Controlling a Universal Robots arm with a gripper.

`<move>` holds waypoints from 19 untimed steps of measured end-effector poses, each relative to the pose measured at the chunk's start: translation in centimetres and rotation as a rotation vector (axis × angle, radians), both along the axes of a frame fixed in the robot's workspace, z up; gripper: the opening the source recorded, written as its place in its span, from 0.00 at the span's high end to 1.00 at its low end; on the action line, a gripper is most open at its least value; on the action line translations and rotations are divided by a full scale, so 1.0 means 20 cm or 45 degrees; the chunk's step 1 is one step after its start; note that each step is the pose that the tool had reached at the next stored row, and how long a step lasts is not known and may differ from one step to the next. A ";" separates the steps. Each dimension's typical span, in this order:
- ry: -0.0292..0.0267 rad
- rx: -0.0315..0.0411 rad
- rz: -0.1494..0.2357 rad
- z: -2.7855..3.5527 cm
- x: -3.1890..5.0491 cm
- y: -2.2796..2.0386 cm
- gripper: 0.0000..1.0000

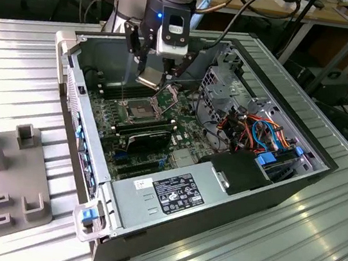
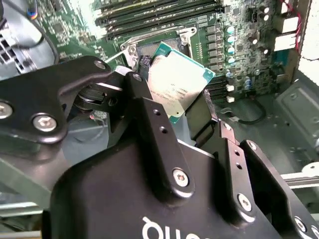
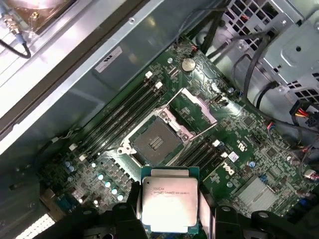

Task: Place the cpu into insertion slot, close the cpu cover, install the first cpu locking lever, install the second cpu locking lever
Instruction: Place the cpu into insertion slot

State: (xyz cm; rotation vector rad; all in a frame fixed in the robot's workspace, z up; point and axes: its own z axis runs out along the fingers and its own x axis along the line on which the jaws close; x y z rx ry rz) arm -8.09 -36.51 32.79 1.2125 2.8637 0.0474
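Cpu (image 3: 169,204) hangs tilted, metal face up, clamped in gripper (image 3: 169,211) above insertion slot (image 3: 155,142).

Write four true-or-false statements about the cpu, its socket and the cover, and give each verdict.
1. The gripper holds the cpu. True.
2. The cpu sits in the insertion slot. False: the slot is empty, and the cpu is in the gripper.
3. The cpu cover is closed over the slot. False: it is swung open beside it.
4. Long black memory slots run along two sides of the insertion slot. True.
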 end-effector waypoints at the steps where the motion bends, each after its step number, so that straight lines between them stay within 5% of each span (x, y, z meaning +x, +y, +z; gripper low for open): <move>1: -0.0001 0.0000 -0.029 -0.011 0.001 0.000 0.45; 6: 0.0006 -0.0002 -0.141 -0.056 0.008 0.002 0.45; 12: 0.0123 -0.0007 -0.152 -0.095 0.032 0.066 0.45; 19: 0.0134 -0.0001 -0.296 -0.159 0.041 0.066 0.45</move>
